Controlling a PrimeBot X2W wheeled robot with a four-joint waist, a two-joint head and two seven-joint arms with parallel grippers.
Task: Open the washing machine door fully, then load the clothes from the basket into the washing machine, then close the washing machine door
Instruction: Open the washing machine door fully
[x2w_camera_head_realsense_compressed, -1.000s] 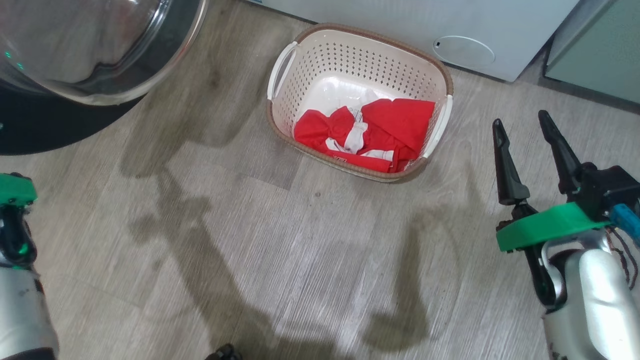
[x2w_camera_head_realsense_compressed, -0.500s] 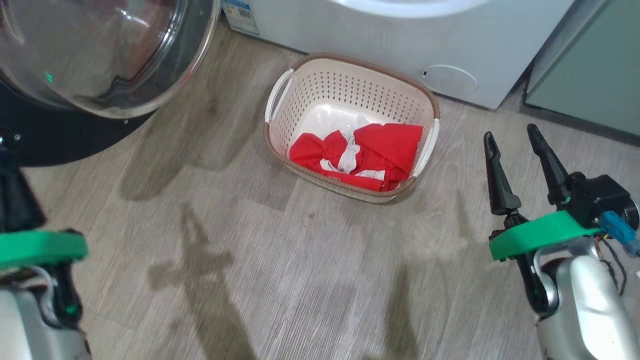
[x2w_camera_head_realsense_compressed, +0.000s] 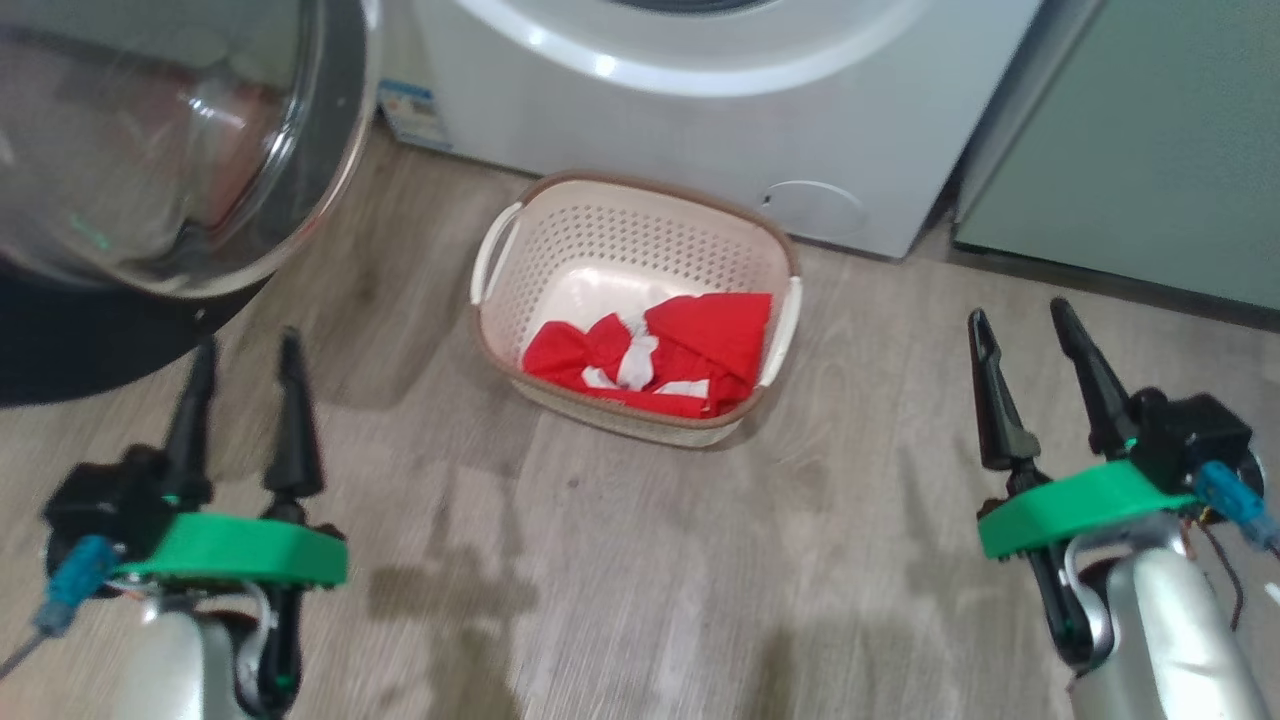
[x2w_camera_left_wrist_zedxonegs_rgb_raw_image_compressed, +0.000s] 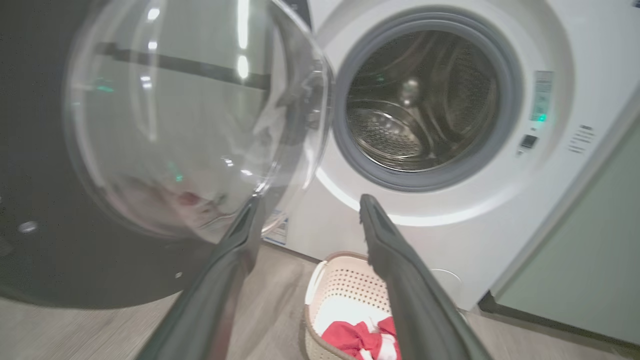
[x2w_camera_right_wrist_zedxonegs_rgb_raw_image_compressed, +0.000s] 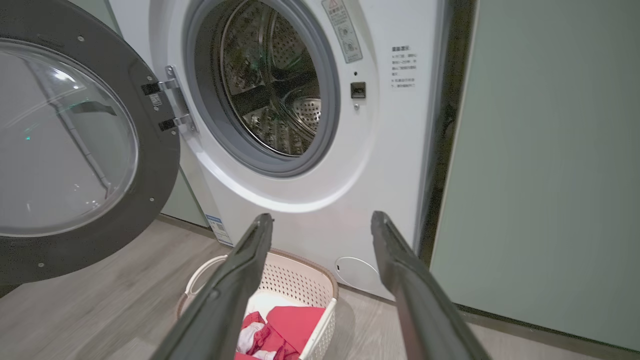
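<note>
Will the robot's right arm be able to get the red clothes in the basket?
Probably yes: the right gripper is open, the clothes lie uncovered in the basket, and nothing stands between.

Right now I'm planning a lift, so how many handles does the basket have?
2: the left handle on the basket at its left end, the right handle at its right end.

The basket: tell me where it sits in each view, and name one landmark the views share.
Head view: the basket sits at centre, on the floor before the washing machine.
Left wrist view: at the bottom edge, just right of centre, cut off by the frame.
Right wrist view: at the bottom edge, left of centre.
Shared landmark: the round service flap, low on the machine, just beyond the basket's right end.
</note>
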